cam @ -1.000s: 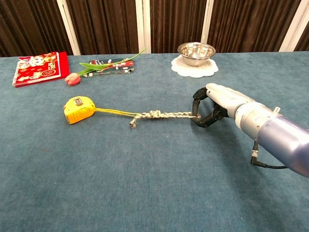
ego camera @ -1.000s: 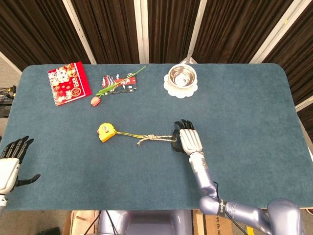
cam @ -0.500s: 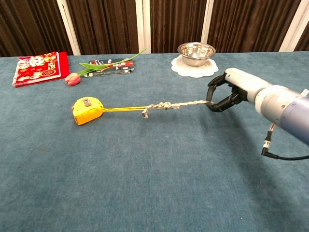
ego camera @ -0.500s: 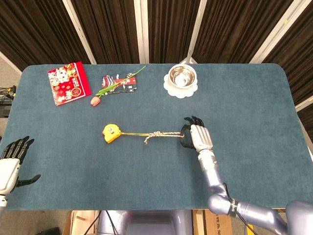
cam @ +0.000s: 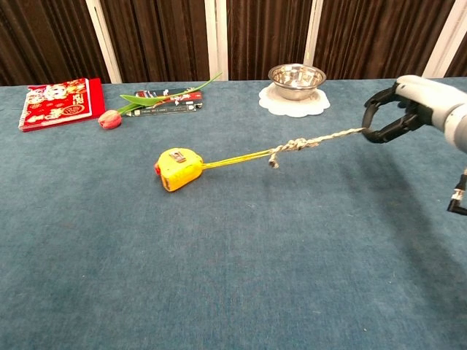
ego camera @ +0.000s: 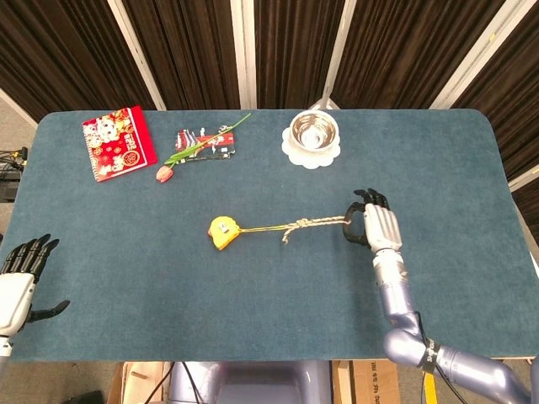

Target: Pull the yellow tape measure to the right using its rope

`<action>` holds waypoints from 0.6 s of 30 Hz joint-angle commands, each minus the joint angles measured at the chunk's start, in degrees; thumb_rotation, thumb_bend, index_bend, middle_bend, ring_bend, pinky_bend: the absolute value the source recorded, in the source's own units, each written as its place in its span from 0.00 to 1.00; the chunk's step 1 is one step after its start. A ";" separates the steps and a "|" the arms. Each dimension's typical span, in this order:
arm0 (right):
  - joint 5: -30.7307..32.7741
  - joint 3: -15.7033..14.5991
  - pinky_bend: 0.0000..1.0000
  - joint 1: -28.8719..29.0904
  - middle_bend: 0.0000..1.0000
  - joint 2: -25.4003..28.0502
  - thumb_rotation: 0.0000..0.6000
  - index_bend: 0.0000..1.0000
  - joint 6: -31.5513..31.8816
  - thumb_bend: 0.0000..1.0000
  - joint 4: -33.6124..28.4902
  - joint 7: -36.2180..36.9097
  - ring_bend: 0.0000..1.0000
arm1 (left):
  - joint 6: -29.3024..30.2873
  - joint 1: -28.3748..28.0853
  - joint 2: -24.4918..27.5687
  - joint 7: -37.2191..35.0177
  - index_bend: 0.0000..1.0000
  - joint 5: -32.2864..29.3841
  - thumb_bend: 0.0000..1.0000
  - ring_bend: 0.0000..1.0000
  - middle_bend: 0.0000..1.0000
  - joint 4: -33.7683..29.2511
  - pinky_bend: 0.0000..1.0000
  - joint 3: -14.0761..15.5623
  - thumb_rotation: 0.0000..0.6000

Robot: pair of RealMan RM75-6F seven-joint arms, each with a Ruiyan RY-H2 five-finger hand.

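The yellow tape measure [ego camera: 222,232] lies on the blue cloth-covered table [ego camera: 126,278], a little left of the middle, tilted so that its narrow end points right. A thin yellow strap leaves that end and joins a pale twisted rope [ego camera: 312,224] with a knot and a short loose tail about halfway along. The rope runs taut to the right and rises off the table in the chest view, up to the right hand [ego camera: 376,225]. That hand, white-backed with black fingers [cam: 379,117], has its fingers curled into a closed ring round the rope's end; exactly how the rope sits inside the curl cannot be made out.

Behind the rope, near the far edge, a round steel bowl [ego camera: 313,130] stands on a white scalloped doily [ego camera: 312,156]; nothing shows inside the bowl but reflections. To the left of it lie a dark printed packet [ego camera: 206,144] with a green-stemmed pink tulip [ego camera: 165,172] laid across it, and further left a red patterned booklet [ego camera: 118,143].

The left hand [ego camera: 18,273] hovers over the near left part of the table, fingers apart and holding nothing; it shows only in the head view and its arm is cut off by the frame edge. In the chest view the right forearm is cut off at the right edge.
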 commanded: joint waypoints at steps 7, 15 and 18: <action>2.45 1.36 0.00 -2.39 0.19 6.89 1.00 0.65 0.49 0.49 1.82 1.58 0.00 | 0.65 0.24 0.01 0.47 0.00 0.59 0.00 0.00 0.00 -0.16 0.00 0.12 1.00; 3.91 3.25 0.00 -3.88 0.19 12.77 1.00 0.65 -0.51 0.49 4.36 4.28 0.00 | 0.99 0.37 -0.13 1.02 0.00 0.70 0.00 0.00 0.00 -0.25 0.00 0.08 1.00; 5.02 4.26 0.00 -4.71 0.19 15.34 1.00 0.65 -0.91 0.49 5.73 5.71 0.00 | 1.06 0.38 -0.19 1.27 0.00 0.80 0.00 0.00 0.00 -0.31 0.00 0.09 1.00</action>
